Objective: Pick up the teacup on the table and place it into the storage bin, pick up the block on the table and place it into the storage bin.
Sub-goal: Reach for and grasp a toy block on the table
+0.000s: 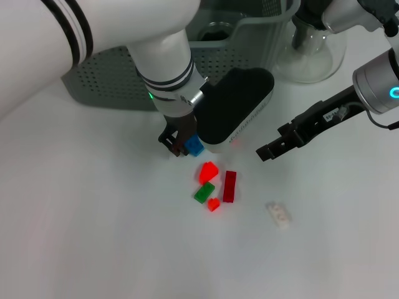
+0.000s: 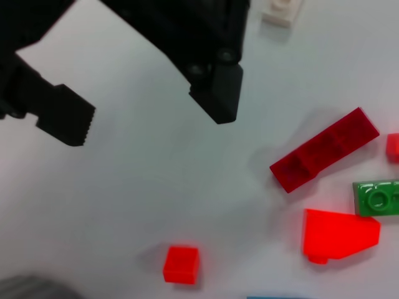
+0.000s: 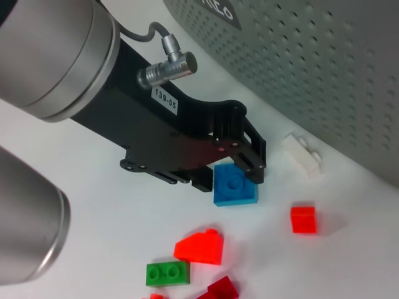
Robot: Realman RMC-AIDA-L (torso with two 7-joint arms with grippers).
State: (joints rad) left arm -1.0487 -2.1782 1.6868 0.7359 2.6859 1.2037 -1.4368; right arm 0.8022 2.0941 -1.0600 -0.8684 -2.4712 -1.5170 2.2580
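Even, bright overhead light washes the white desk [image 1: 93, 237] almost to featureless, leaving only faint soft shadows under the small bricks. The red wedge brick [image 2: 340, 233] glows oversaturated, its edges bleeding. In the left wrist view the near black tool [image 2: 146, 118] looks soft and out of focus.

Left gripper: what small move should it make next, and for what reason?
Probably a short straight lift, once the grip is sure. The left gripper is down at the table against the blue block, and the storage bin stands just behind. The right gripper hangs open, aside.
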